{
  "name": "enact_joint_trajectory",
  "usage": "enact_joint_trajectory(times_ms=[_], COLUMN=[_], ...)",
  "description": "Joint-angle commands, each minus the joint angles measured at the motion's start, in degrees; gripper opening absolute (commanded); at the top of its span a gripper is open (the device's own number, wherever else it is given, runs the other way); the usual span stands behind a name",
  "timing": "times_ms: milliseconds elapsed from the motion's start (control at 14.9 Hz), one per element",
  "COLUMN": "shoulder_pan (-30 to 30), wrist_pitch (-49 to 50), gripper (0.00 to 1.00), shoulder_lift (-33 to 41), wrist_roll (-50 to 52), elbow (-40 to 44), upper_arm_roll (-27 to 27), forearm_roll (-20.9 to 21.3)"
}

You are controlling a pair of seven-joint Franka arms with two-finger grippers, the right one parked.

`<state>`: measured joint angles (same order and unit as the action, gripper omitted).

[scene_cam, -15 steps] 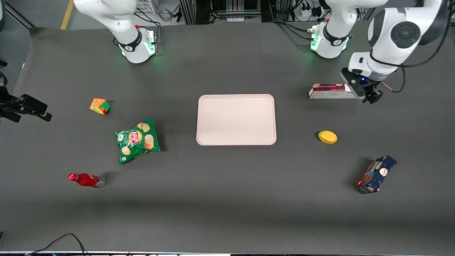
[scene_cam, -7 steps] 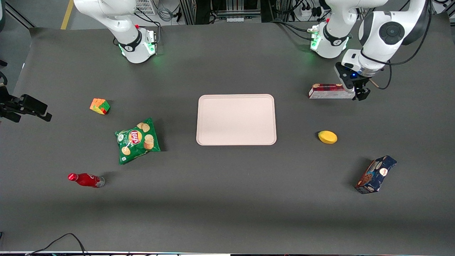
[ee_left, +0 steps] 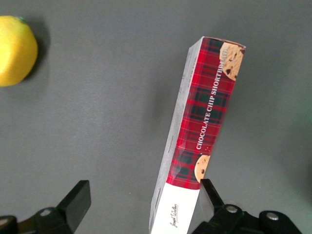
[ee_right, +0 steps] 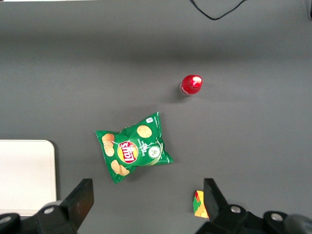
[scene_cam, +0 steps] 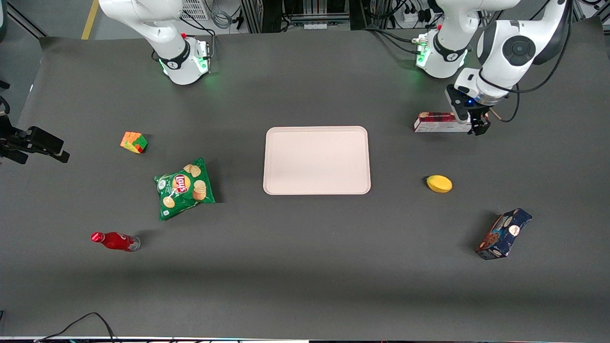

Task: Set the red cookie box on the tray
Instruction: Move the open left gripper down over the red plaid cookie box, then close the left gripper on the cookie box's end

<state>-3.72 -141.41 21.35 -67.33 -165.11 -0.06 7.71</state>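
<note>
Gripper (ee_left: 141,202): fingers spread wide, above the white end of the red cookie box (ee_left: 202,126), nothing held.
Box: lay on the table, off-centre between the fingers, close to one.
Tray (scene_cam: 317,160): well apart, empty.
Advice: centre first, descend, then close across the narrow width.

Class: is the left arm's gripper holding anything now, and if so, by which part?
Nothing. The gripper hangs open over the red cookie box at its white end, jaws not closed on it.

red cookie box (scene_cam: 438,122) end hidden by gripper (scene_cam: 476,127) | lemon (ee_left: 14,51) cropped
</note>
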Motion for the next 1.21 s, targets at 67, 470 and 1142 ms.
enact_joint_trajectory(times_ms=[67,470,1142], shoulder_pan=[-0.93,-1.29,-0.76], wrist_pitch=[-3.52,-4.48,-11.51], gripper=[1.00,1.00,1.00], shoulder_lift=[0.71,-3.59,-11.59], wrist_roll=[-2.28,-7.81,-11.69], elbow=[-4.61,-4.61,-4.61], upper_arm_roll=[0.23,0.32,1.81], forearm_roll=[-0.68,-0.86,-0.94])
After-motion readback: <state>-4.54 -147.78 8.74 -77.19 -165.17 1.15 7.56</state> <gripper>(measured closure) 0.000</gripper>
